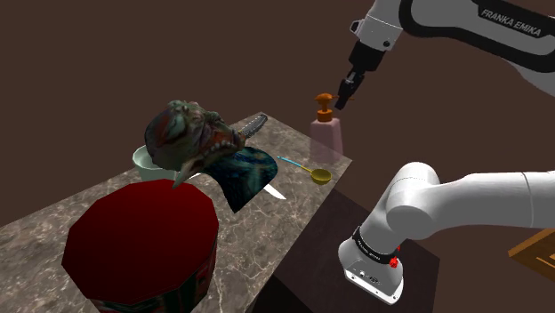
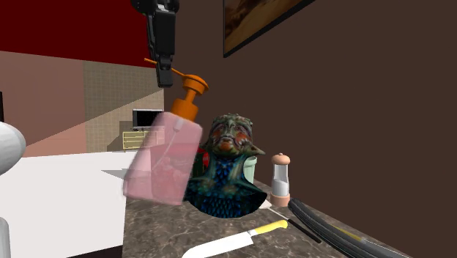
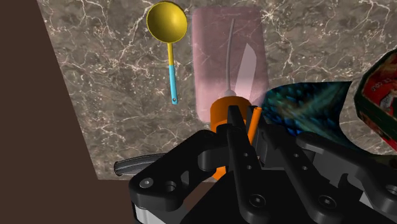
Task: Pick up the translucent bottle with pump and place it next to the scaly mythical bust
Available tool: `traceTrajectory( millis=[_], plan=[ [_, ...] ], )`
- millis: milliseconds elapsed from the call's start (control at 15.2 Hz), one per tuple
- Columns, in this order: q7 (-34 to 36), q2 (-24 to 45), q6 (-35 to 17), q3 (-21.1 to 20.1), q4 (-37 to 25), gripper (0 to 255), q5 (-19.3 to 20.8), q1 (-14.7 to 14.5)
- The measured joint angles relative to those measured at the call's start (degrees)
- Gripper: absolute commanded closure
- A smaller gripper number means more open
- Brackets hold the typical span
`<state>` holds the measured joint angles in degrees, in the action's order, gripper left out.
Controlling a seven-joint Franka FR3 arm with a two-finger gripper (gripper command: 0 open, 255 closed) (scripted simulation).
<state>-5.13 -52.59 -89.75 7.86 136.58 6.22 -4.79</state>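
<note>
Pinching only the orange pump head (image 2: 192,86), our gripper (image 2: 164,72) dangles the pink translucent bottle (image 2: 162,157) tilted beneath its jaws; we judge it could swing, slip free, or knock the scaly bust (image 2: 228,146) nearby.

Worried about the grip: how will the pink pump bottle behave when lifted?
The bottle leans in the second exterior view, so it will likely swing under the end effector. The thin orange spout may slip or twist. It looks see-through, probably light.
</note>
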Motion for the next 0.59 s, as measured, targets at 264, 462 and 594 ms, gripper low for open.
traceTrajectory(
  millis=[264,462,594],
  plan=[
    [0.1,-1.1,-2.8,0.2,3.9,255,0.3,0.2],
    [0.1,-1.9,-4.7,0.5,6.7,255,0.5,0.3],
    [0.1,-2.3,-6.1,0.6,8.4,255,0.7,0.4]
  ],
)
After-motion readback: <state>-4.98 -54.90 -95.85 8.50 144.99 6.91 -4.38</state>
